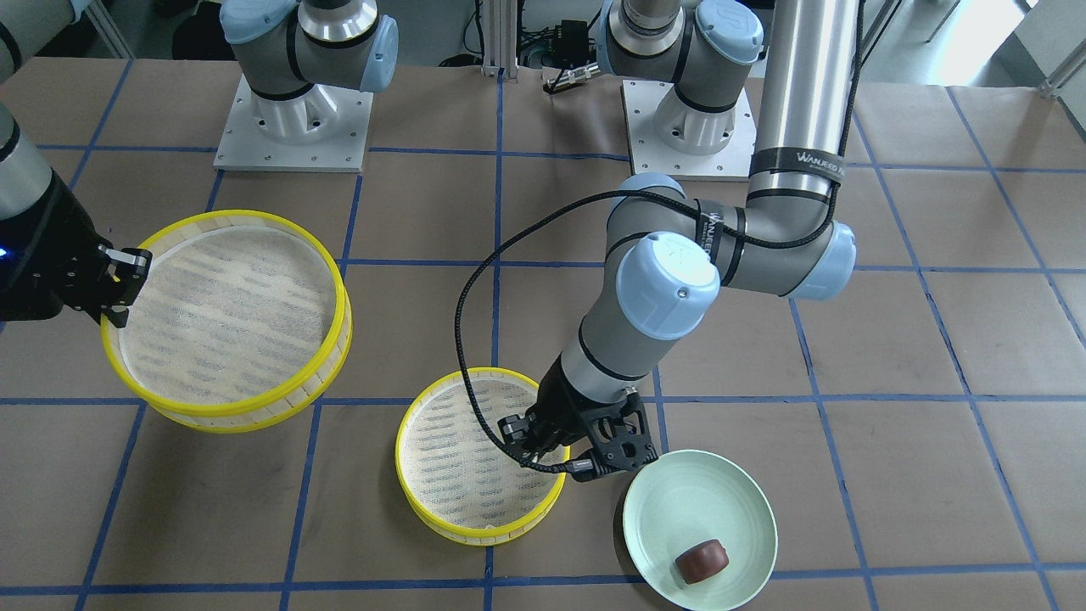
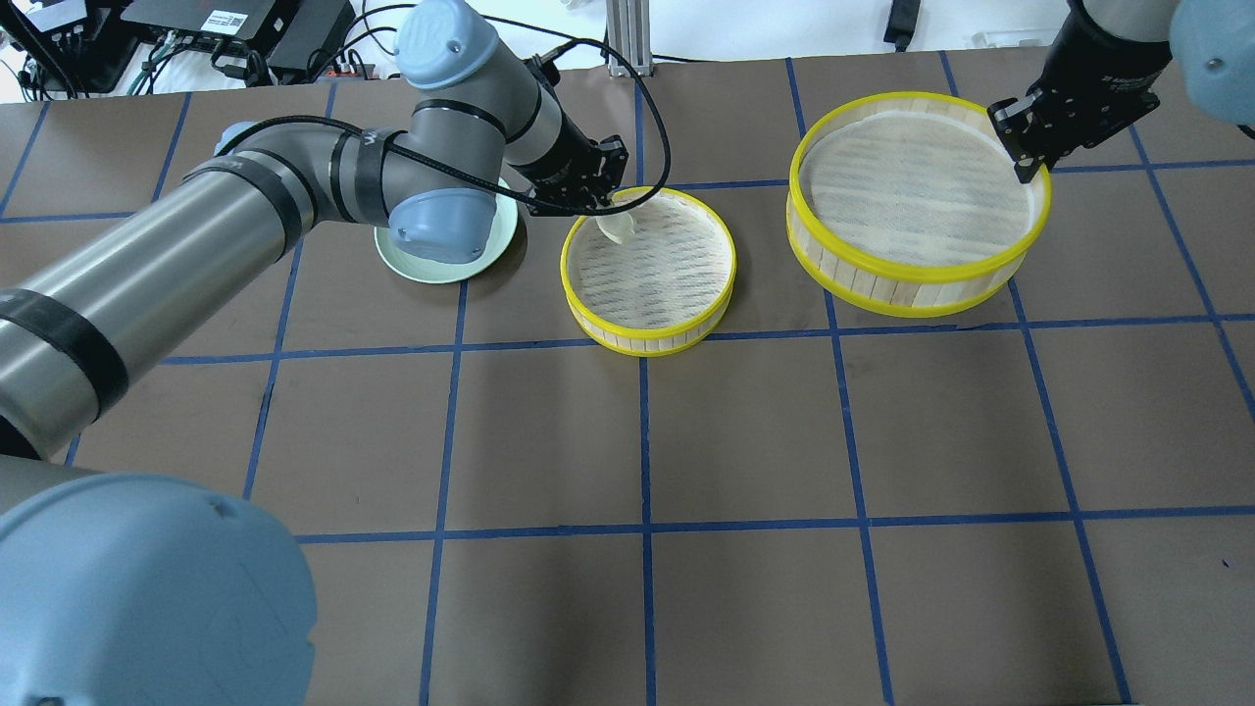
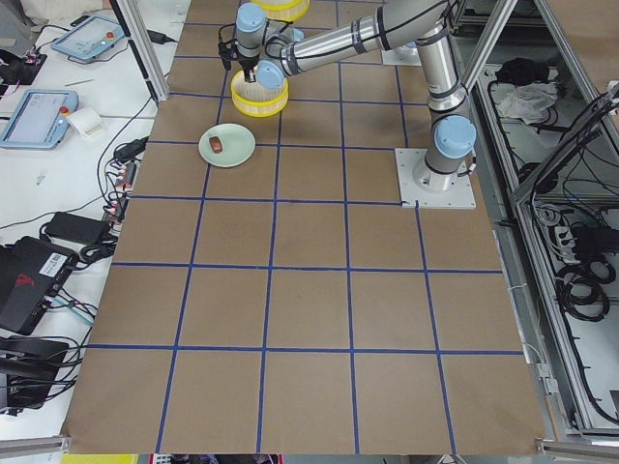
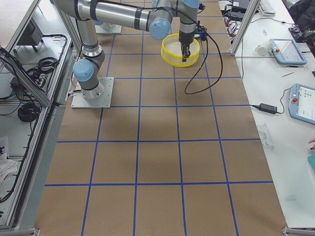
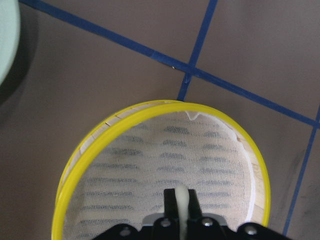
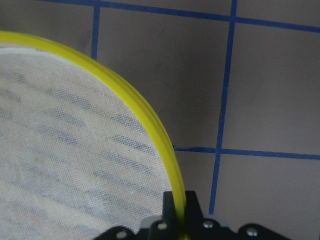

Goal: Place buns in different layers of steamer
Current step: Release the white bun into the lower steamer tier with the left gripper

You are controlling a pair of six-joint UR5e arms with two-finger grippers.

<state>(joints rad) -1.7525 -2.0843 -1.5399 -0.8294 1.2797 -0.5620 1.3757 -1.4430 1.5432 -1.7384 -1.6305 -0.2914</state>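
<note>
As the left gripper (image 2: 608,203) hangs over the small steamer tray (image 2: 686,335), we've got its fingers pinched tight on the cream-white bun (image 2: 618,228), only a thin pale sliver showing between them in the wrist view. The tray sits close to the operators' edge of the worktop, about midway along it. The relation that matters is this: the bun is just inside the rim on the side facing the pale green plate (image 1: 730,501), with striped mesh directly beneath it and no rim in the way. Its long axis looks to run down along the fingers, so we'd expect it to tip over onto its side once let go. Whether it is touching the mesh, we can't tell.

Over toward the worktop's right end, the right gripper (image 2: 1025,162) is clamped across the yellow rim of the second steamer tray (image 2: 912,291), one finger inside and one outside. That tray stands well apart from the first. The reddish-brown bun (image 1: 702,562) lies on the plate, nearer the left arm, so we judge that arm the likelier to fetch it.
</note>
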